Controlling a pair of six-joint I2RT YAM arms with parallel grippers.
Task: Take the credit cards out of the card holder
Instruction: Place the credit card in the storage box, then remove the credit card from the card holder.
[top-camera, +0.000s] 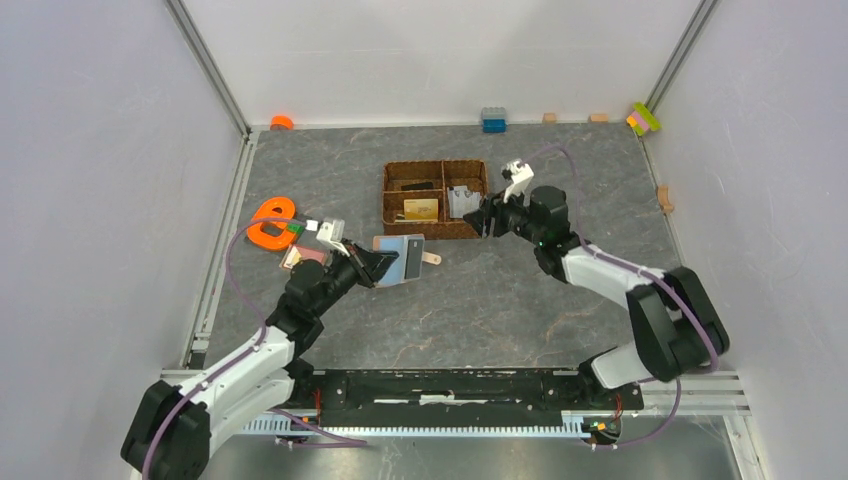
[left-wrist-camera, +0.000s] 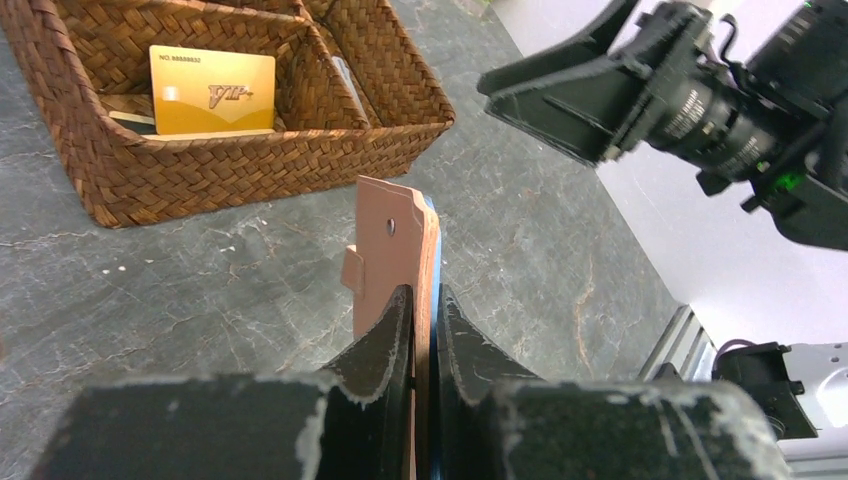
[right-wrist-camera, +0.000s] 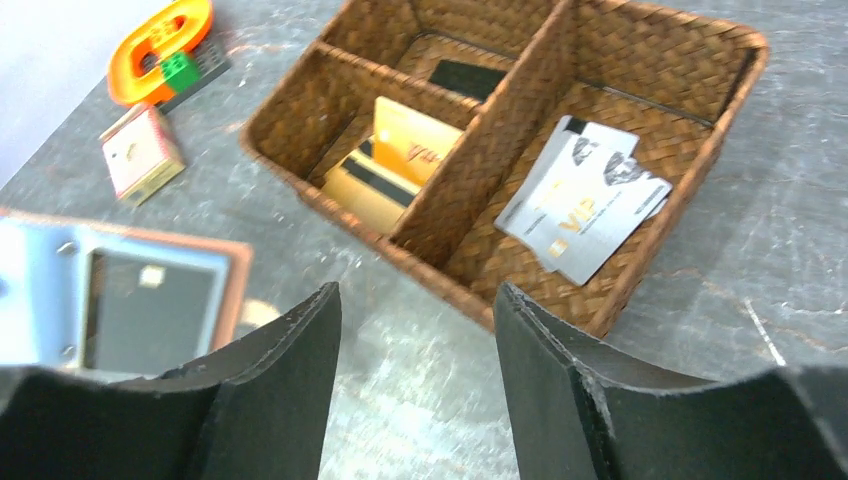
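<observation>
Your left claw (left-wrist-camera: 425, 297) is clenching the card holder (left-wrist-camera: 392, 238). Both fingers are pinching the salmon-pink cover edge-on, so the holder is standing up off the table (top-camera: 480, 300) and reaching past the fingertips. Its small snap tab is poking out to one side just beyond them. The holder is facing your right claw (right-wrist-camera: 415, 300) with its pale blue inside, off to that claw's left, and a dark card (right-wrist-camera: 150, 312) is sitting in the pocket there.

Your right claw is hanging released, with the jaws spread wide and nothing between them. Just ahead of its fingertips the brown woven basket (right-wrist-camera: 735, 95) is resting on the table. In the compartment straight ahead and to the right, a silver-white card (right-wrist-camera: 585, 200) is lying flat, showing "VIP" in gold letters. In the compartment ahead and to the left, a gold card (left-wrist-camera: 212, 90) is leaning on the wall. It is showing "VIP" in script, with a line above starting "NO." and digits too small for you to read surely. Under it a tan card (right-wrist-camera: 362, 188) is showing a dark stripe
</observation>
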